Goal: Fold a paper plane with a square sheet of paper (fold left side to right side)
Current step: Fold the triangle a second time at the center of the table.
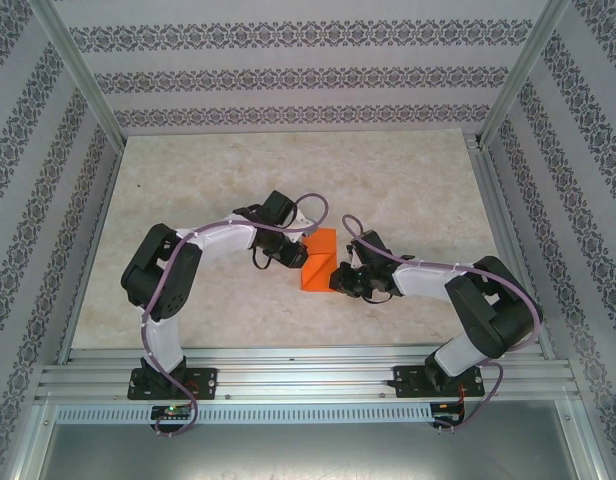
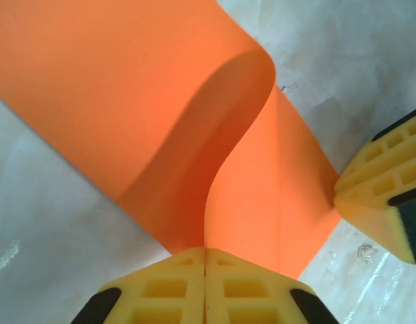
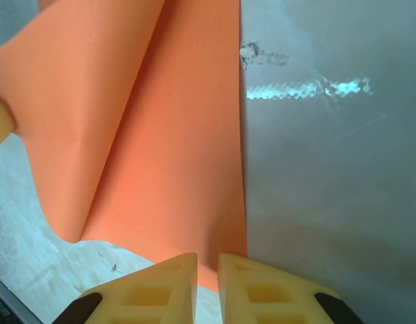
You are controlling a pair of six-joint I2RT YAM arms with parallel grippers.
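The square sheet of paper [image 1: 319, 262] sits in the middle of the table [image 1: 188, 190], between the two arms. The left gripper [image 2: 205, 255] is at about 9 o'clock from the paper. Its jaws are pressed tight together on the paper's edge. That side of the paper is up off the table and bends in a big soft curl. The right gripper [image 3: 206, 266] is at about 4 o'clock from the paper. Its jaws stand very close, with just a thin gap. The paper's edge runs right up to that gap, but it is hard to tell if they really pinch it. This looks like the fold of the left side over to the right side, and it is only part way done. Next, the left gripper likely needs to carry its edge toward 3 o'clock, line it up with the other edge and lay it flat. The right gripper should hold its side down so the paper does not slide.
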